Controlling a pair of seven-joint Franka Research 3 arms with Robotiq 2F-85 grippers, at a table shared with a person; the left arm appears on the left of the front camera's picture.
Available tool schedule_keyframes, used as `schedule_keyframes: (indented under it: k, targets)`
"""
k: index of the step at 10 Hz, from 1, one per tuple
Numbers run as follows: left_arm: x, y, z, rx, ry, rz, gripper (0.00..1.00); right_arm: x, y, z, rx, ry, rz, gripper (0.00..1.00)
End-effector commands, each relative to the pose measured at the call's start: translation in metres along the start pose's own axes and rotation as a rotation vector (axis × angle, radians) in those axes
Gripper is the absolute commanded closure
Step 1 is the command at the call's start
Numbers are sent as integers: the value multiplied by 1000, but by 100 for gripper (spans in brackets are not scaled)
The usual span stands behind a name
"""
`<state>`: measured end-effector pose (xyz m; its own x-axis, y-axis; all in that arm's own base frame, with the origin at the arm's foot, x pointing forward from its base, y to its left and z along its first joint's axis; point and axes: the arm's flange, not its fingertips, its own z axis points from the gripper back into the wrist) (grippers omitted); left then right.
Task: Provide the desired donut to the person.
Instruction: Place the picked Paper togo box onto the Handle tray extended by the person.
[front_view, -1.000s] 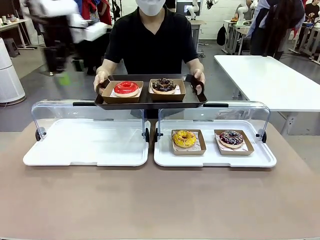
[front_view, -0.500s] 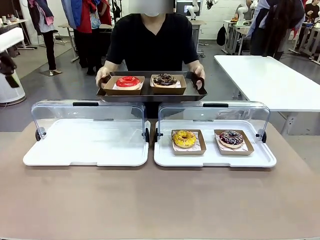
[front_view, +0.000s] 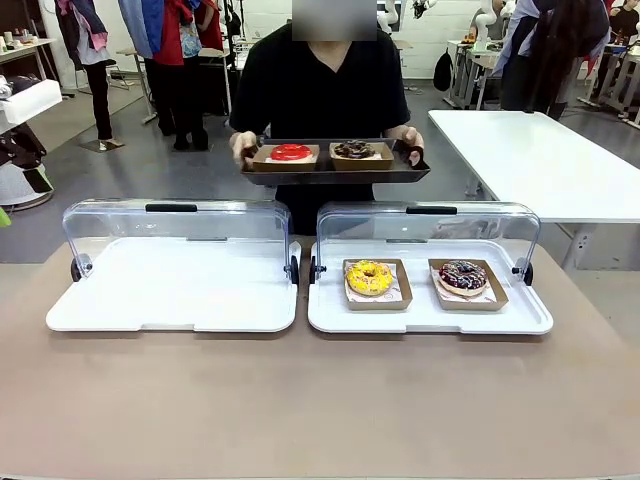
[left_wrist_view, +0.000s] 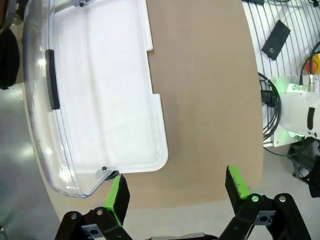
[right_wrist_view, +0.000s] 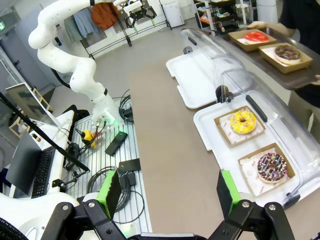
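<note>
Front view: the person in a black short-sleeved T-shirt (front_view: 320, 85) stands beyond the white display tray with a clear hinged lid (front_view: 430, 318) and holds a dark rectangular serving tray (front_view: 335, 175) bearing a red-glazed donut (front_view: 291, 153) and a chocolate donut (front_view: 354, 150) in brown card boxes, while a yellow-glazed donut (front_view: 369, 277) and a dark sprinkled donut (front_view: 462, 275) sit side by side inside that display tray, well apart from the person. Left wrist view: the left gripper (left_wrist_view: 175, 192) stands spread wide with nothing between its green-padded fingers, hovering above the brown table (left_wrist_view: 205, 100) beside a second white lidded tray (left_wrist_view: 107, 95). Right wrist view: the right gripper (right_wrist_view: 170, 192) is likewise spread wide and holds nothing, high above the table edge on the robot's side of the display tray.
</note>
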<state>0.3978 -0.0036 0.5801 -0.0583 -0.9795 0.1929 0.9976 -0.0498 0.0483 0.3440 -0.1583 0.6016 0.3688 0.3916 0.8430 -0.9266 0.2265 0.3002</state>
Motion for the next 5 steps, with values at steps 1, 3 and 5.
schedule_keyframes:
  k: [1, 3, 5]
  targets:
    - [-3, -2, 1, -6, -3, 2, 0, 0, 0, 0, 7, -10, 7, 0]
    - [-1, 0, 0, -1, -1, 1, 0, 0, 0, 0, 7, -10, 7, 0]
    - [-29, 18, 4, 23, -408, 14, 0, 0, 0, 0, 7, -10, 7, 0]
